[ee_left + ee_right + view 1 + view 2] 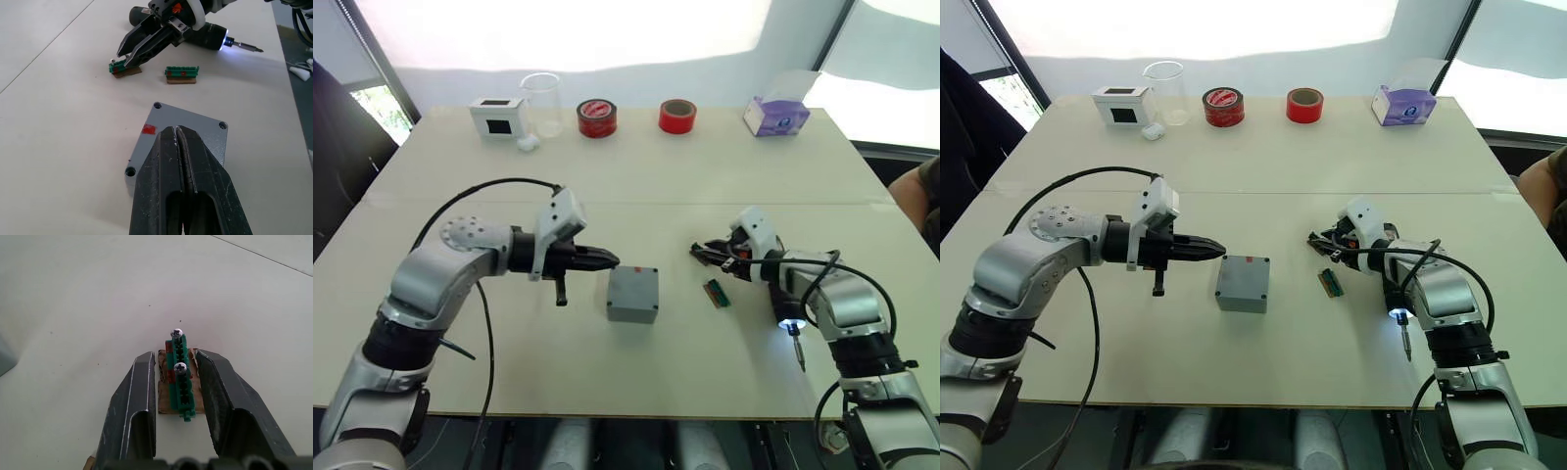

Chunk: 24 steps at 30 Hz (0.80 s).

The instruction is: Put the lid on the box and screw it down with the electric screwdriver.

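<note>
Right gripper (174,377) spread around a screw strip (179,377), electric screwdriver (785,304) along that forearm; lidded box (633,294) mid-table, left of it, just right of clenched, empty left gripper (607,259).

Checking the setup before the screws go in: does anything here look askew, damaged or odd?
Nothing stands out. The lid sits flush on the box, corner holes still empty. The left gripper is shut beside the box. The right gripper is open around a green screw strip holding two screws, the lit electric screwdriver lying by that arm.
</note>
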{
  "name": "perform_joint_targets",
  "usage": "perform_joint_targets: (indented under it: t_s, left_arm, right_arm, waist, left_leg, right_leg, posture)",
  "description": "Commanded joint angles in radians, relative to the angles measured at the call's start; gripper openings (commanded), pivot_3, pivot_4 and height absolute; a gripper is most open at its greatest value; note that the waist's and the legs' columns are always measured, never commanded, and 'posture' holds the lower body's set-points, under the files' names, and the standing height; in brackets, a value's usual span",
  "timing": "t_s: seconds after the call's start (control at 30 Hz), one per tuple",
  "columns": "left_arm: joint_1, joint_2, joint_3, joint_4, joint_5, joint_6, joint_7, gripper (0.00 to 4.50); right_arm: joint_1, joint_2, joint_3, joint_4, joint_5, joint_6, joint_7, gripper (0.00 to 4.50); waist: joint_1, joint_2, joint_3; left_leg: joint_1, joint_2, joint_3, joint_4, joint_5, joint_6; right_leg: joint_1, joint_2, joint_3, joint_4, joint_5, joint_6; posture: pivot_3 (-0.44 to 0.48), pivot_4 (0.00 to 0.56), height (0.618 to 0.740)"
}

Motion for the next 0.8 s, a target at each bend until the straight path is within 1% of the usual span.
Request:
perform_joint_targets:
  t_s: [0.03,0.47,0.57,0.6,0.63,0.8]
  left_arm:
    - [-0.004,0.012,0.002,-0.015,0.004,-0.02,-0.003,0.0]
    - [-0.002,0.01,-0.011,-0.006,0.015,-0.032,-0.007,0.0]
    - [0.003,0.012,-0.015,-0.007,0.02,-0.035,-0.007,0.0]
    - [0.003,0.013,-0.016,-0.009,0.02,-0.035,-0.007,0.0]
    - [0.003,0.013,-0.016,-0.009,0.02,-0.034,-0.007,0.0]
    - [0.004,0.014,-0.017,-0.009,0.02,-0.037,-0.006,0.0]
  right_arm:
    - [0.005,-0.002,-0.038,-0.053,0.022,0.011,-0.005,1.34]
    - [0.018,0.002,-0.043,-0.068,0.03,0.02,-0.022,1.34]
    - [0.016,0.002,-0.042,-0.065,0.031,0.018,-0.025,0.51]
    - [0.017,0.001,-0.041,-0.067,0.031,0.018,-0.024,0.16]
    - [0.017,0.0,-0.041,-0.067,0.031,0.019,-0.025,0.02]
    - [0.016,0.0,-0.045,-0.067,0.027,0.018,-0.035,0.02]
  waist:
    - [0.0,0.0,0.0]
    - [0.0,0.0,0.0]
    - [0.0,0.0,0.0]
    - [0.0,0.0,0.0]
    - [-0.001,0.0,0.0]
    - [0.0,0.0,0.0]
  left_leg:
    - [0.0,0.0,0.0,0.0,0.0,0.0]
    - [0.0,0.0,0.0,0.0,0.0,0.0]
    - [0.0,0.0,0.0,0.0,0.0,0.0]
    - [0.0,0.0,0.0,0.0,0.0,0.0]
    - [0.0,0.0,0.0,0.0,0.0,0.0]
    - [0.0,0.0,0.0,0.0,0.0,0.0]
  right_leg:
    - [0.0,0.0,0.0,0.0,0.0,0.0]
    - [0.0,0.0,0.0,0.0,0.0,0.0]
    - [0.0,0.0,0.0,0.0,0.0,0.0]
    - [0.0,0.0,0.0,0.0,0.0,0.0]
    - [0.0,0.0,0.0,0.0,0.0,0.0]
    - [0.0,0.0,0.0,0.0,0.0,0.0]
  posture:
    - [0.0,0.15,0.74]
    - [0.0,0.15,0.74]
    - [0.0,0.15,0.74]
    - [0.0,0.15,0.74]
    - [0.0,0.15,0.74]
    - [0.0,0.15,0.74]
